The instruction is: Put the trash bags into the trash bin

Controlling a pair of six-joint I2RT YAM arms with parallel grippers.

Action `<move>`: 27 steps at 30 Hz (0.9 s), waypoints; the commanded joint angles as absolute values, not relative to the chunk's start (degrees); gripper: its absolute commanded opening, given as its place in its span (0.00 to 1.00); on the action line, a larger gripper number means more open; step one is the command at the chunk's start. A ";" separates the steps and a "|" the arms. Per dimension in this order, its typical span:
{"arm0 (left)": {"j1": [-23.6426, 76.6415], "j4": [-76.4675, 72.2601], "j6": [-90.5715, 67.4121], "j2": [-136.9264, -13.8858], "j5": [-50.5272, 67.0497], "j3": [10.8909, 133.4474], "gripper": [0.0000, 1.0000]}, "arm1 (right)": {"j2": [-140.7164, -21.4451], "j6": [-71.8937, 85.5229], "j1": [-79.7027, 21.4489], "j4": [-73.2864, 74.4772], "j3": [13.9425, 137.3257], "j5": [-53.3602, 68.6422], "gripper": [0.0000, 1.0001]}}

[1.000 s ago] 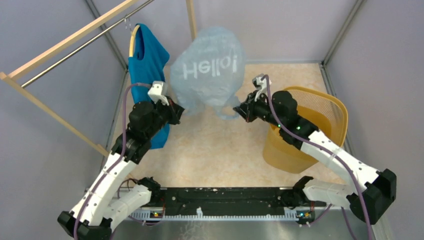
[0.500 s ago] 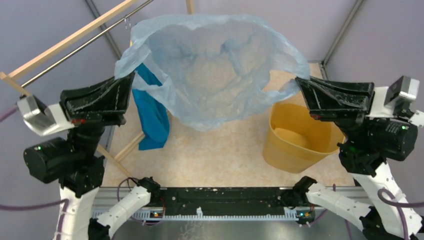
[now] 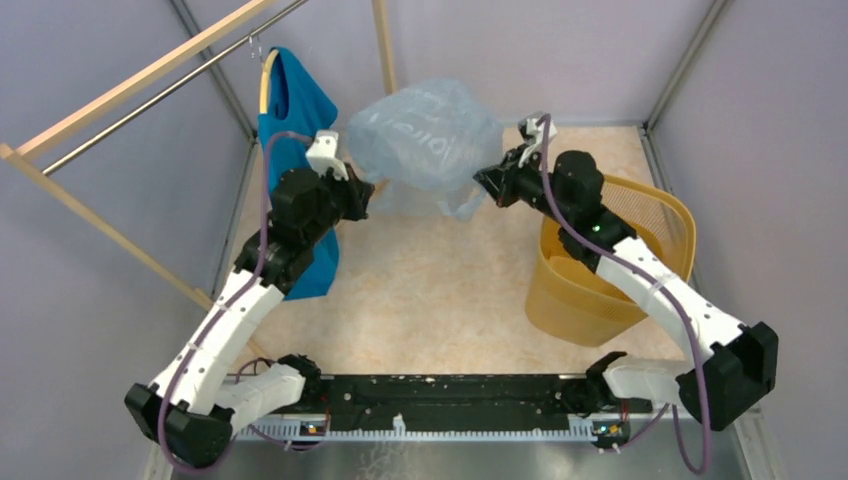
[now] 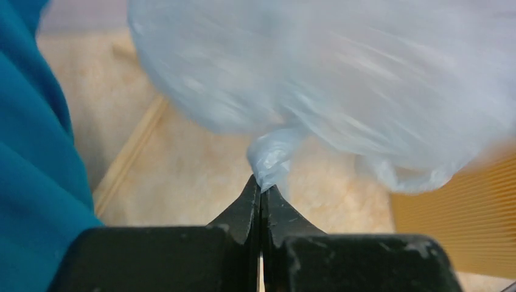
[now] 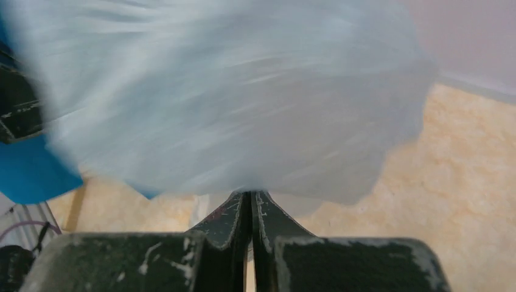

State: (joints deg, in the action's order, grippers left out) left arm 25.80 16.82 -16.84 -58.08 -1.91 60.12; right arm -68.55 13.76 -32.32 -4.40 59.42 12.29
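The pale blue-grey trash bag hangs puffed between both arms above the back of the table. My left gripper is shut on its left handle; the left wrist view shows the twisted plastic pinched at the fingertips. My right gripper is shut on the bag's right edge, with the blurred bag filling the right wrist view above the closed jaws. The yellow-orange trash bin stands at the right, below and to the right of the bag, partly behind my right arm.
A teal-blue shirt hangs on a hanger from the wooden rack at the back left, just behind my left arm; it also shows in the left wrist view. Grey walls close in the table on three sides.
Half a second ago both arms were raised close to the camera with the bag spread wide open. Now they have come down and drawn inward, and the bag is bunched and smaller.
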 commanded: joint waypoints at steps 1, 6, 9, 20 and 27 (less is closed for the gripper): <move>25.67 11.87 -14.25 -53.63 5.73 78.26 0.00 | -63.39 16.10 -31.68 -6.84 75.77 19.91 0.00; 25.75 0.82 -20.50 -47.02 25.07 90.17 0.00 | -55.02 32.50 -32.85 -29.49 78.94 42.16 0.00; 25.74 -2.36 -20.03 -44.39 18.99 88.09 0.00 | -51.31 29.99 -32.93 -26.63 77.28 36.19 0.00; 25.75 4.18 -18.25 -50.67 16.37 85.46 0.00 | -57.72 20.79 -32.95 -12.81 74.46 24.50 0.00; 25.75 4.70 -17.67 -52.52 19.12 87.10 0.00 | -58.05 20.31 -32.90 -12.19 74.86 23.74 0.00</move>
State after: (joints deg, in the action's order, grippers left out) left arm 25.76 7.42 -18.50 -54.61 16.32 84.62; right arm -61.17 21.50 -32.62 -8.82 72.42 24.29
